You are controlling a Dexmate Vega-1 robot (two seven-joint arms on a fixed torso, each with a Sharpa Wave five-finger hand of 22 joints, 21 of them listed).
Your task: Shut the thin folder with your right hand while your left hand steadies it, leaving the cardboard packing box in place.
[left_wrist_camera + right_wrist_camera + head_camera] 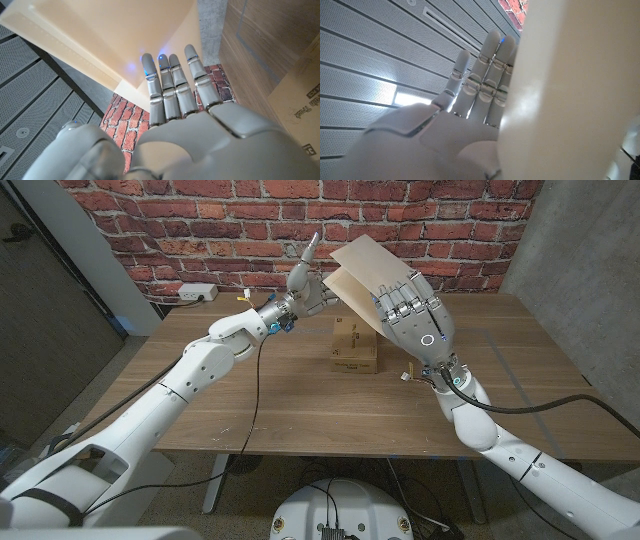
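Observation:
The thin tan folder [357, 264] stands tilted in the air over the cardboard packing box [354, 348] at the table's middle; whether its lower edge touches the box is hidden. My left hand [301, 283] is at its left side, straight fingers [170, 85] laid against a pale panel of the folder [100, 35], thumb apart. My right hand [411, 310] lies with its palm against the folder's right face, fingers straight and together. The right wrist view has this hand [465, 115] beside the cream cover [575, 90]. Neither hand curls around the folder.
The wooden table [200, 410] has bare room left and right of the box. A black cable [255, 385] hangs from my left arm across the table. A brick wall stands behind. The box's side [295, 100] shows close to my left hand.

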